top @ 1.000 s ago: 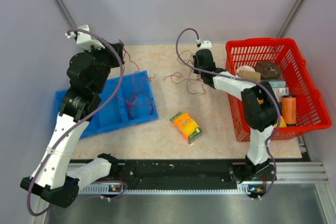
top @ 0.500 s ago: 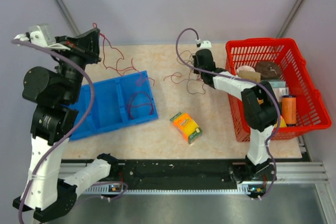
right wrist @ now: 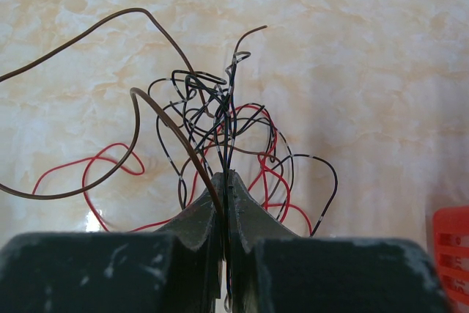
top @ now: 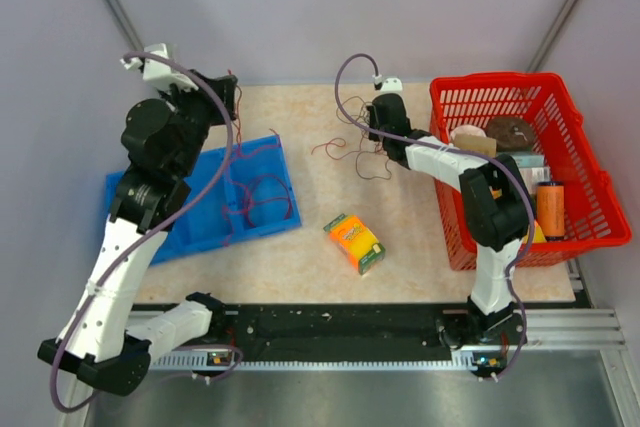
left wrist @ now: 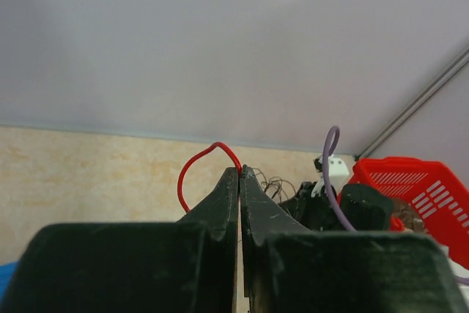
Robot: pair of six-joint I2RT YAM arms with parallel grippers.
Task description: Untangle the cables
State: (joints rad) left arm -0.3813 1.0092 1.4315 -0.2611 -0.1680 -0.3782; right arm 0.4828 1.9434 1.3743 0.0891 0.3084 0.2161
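The right end effector (right wrist: 226,175) is clamped on the cables (right wrist: 223,108), a featherlight, springy knot fanning just beyond its tips over the table (right wrist: 381,49). The left end effector (left wrist: 239,171) pinches one red strand (left wrist: 217,144). Thin and likely slippery, they're best gripped singly, near the knot.

Bare table (top: 315,197) between the blue tray (top: 200,212) on my left and the red basket (top: 500,82) on my right gives me room to pass, but the orange box (top: 354,243) stands in its near part. Farther back the cables (right wrist: 223,119) sprawl across it by my right gripper (right wrist: 226,175). The basket's wall rises just beside my right arm. Red strands lie in the tray.
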